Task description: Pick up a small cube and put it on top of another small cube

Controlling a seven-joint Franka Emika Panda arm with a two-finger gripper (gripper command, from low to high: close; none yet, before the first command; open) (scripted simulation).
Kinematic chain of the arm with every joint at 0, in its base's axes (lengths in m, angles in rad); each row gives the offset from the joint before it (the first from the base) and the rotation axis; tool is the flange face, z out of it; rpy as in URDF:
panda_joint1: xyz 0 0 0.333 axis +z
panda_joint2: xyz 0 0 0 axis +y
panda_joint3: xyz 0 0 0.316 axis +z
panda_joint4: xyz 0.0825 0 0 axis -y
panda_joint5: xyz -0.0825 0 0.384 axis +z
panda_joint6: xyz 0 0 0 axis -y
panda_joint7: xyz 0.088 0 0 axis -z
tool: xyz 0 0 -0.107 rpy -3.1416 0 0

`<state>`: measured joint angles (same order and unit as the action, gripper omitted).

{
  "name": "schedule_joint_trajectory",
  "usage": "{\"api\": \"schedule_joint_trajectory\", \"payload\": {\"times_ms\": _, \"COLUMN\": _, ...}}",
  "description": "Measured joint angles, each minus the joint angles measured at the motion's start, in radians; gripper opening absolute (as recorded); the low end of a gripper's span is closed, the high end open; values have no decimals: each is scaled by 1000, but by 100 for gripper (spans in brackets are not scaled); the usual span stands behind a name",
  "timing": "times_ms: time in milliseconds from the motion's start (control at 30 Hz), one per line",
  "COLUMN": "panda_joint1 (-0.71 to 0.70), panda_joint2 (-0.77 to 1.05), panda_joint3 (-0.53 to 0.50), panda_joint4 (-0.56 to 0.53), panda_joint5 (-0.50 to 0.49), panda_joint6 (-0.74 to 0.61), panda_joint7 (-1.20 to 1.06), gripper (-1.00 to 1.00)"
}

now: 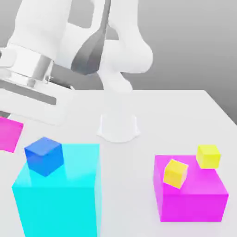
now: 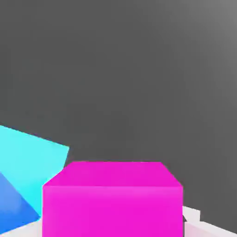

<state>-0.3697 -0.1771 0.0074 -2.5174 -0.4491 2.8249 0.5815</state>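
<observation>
Hand closed on small magenta cube (image 2: 112,199), carried at nine o'clock of the exterior view, beside blue cube (image 1: 44,156) atop cyan block (image 1: 60,194). Best centred squarely over blue cube, lowered gently, released late.

A white table (image 1: 185,111) fills the lower part of the exterior view, its surface smooth and evenly lit. Its far edge runs level across the frame, and toward the exterior view's right the side edge slants down and outward. Soft, faint shadows lie on the tabletop. Behind the table stands a plain grey backdrop (image 1: 194,41), darker near the table edge and a little paler higher up, with no seams or markings. In the hand view the same backdrop (image 2: 120,69) looks a much darker grey, slightly lighter toward one upper corner. The light is diffuse and even.
</observation>
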Motion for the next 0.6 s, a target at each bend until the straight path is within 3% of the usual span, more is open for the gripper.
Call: {"api": "schedule_joint_trajectory", "payload": {"times_ms": 600, "panda_joint1": 232, "panda_joint2": -58, "panda_joint3": 238, "panda_joint4": 14, "panda_joint5": 350, "panda_joint6": -273, "panda_joint7": 454, "gripper": -100}}
